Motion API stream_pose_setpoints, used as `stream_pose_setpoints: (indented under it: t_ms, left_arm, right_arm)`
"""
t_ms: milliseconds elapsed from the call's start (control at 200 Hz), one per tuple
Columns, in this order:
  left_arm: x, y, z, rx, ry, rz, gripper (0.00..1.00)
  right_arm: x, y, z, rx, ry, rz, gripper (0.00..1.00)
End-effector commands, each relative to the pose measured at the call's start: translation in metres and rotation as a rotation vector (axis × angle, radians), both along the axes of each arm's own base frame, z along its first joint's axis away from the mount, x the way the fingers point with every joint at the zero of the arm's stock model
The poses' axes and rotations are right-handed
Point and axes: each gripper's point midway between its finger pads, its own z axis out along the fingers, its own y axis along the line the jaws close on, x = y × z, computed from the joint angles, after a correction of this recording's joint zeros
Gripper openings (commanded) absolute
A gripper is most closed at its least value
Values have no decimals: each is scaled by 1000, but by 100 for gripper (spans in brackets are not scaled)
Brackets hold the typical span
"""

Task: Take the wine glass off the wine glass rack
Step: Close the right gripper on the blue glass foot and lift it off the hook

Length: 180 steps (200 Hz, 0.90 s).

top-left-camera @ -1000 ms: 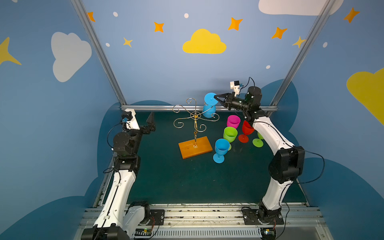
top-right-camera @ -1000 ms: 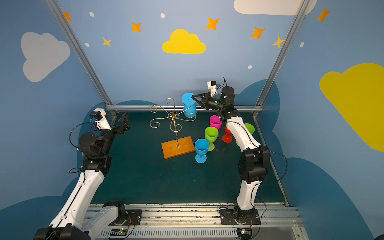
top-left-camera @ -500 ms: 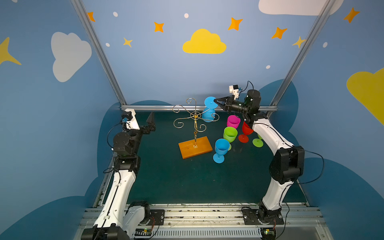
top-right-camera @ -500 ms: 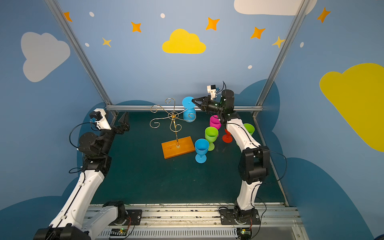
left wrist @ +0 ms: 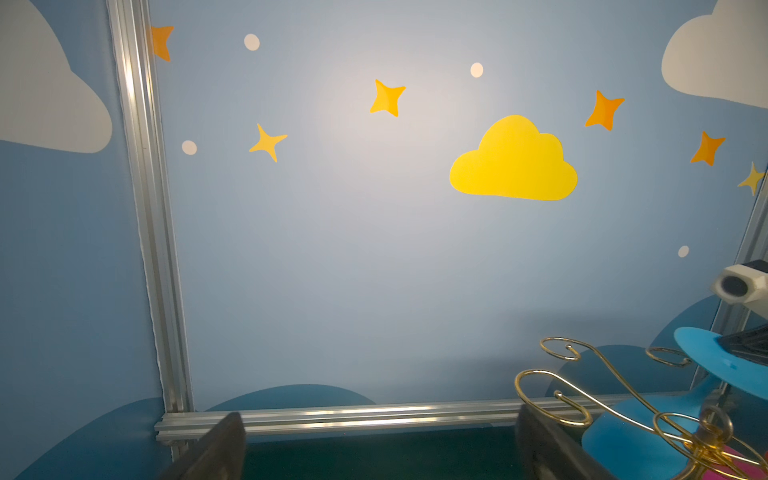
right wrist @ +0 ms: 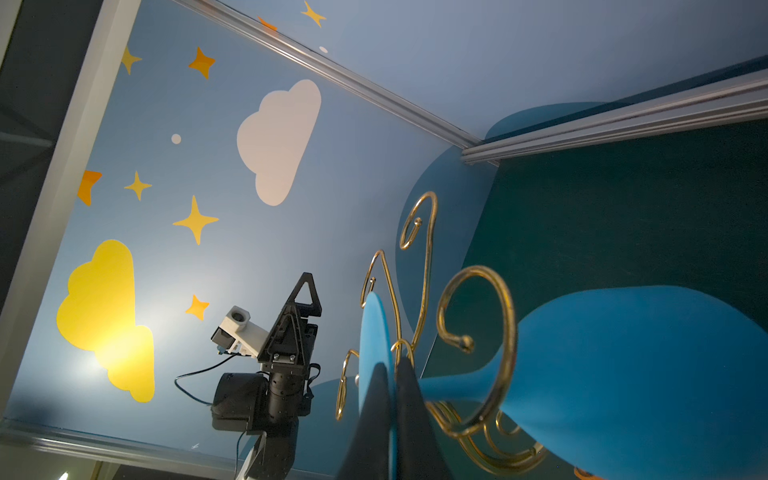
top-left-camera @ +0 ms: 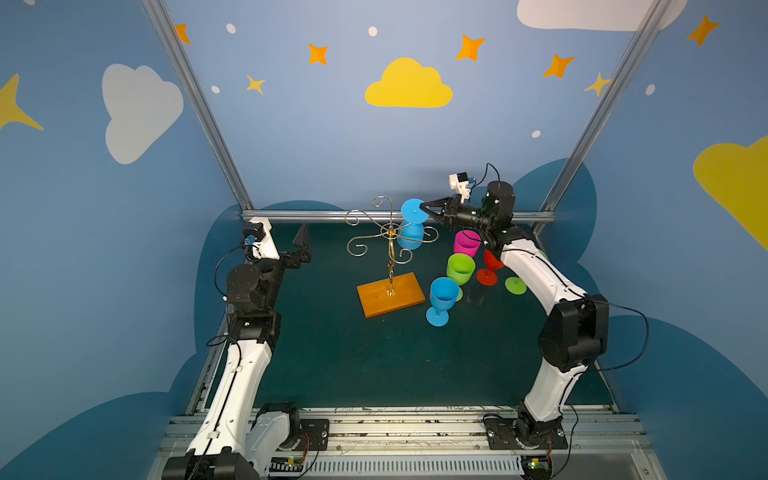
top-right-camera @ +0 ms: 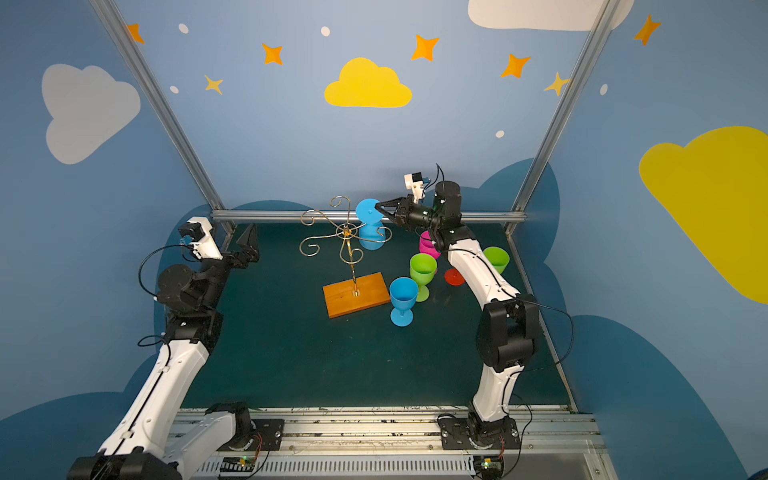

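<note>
The blue wine glass (top-left-camera: 410,239) is being carried upside down on the wine glass rack (top-left-camera: 390,296), its stem being ringed by one curled gold arm on the side toward the back edge of the tabletop (top-left-camera: 332,365). Its round foot is being pinched edge-on by the clenched right gripper (top-left-camera: 423,207). The rack's wooden base is being borne near the tabletop's middle. The left gripper (left wrist: 380,446) is being held spread wide, grasping nothing, near the back left corner.

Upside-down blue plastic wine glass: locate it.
In a top view, the blue wine glass hangs on the gold wire rack's rear-right arm, right gripper pinching its foot.
</note>
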Motion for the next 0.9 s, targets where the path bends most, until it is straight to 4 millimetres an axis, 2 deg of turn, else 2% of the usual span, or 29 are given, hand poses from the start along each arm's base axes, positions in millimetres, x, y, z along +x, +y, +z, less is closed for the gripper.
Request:
stream_pose_setpoints:
  t_ms: [0,265,601,786,896]
  left_arm:
    - [-6,2,6,11,-25,11,100]
    - [-6,2,6,12,-26,12,100]
    - [-6,2,7,14,-28,14,100]
    - [-7,2,8,16,-31,14,100]
    - [-8,2,9,17,-33,15,100]
  right_arm:
    - [-13,6,28,9,-86,33,0]
    - [-6,18,40,18,-107,51,0]
    - [23,25,46,41,-113,32,0]
    - [43,23,52,73,-126,4,0]
    - [54,10,64,91,-146,-31,0]
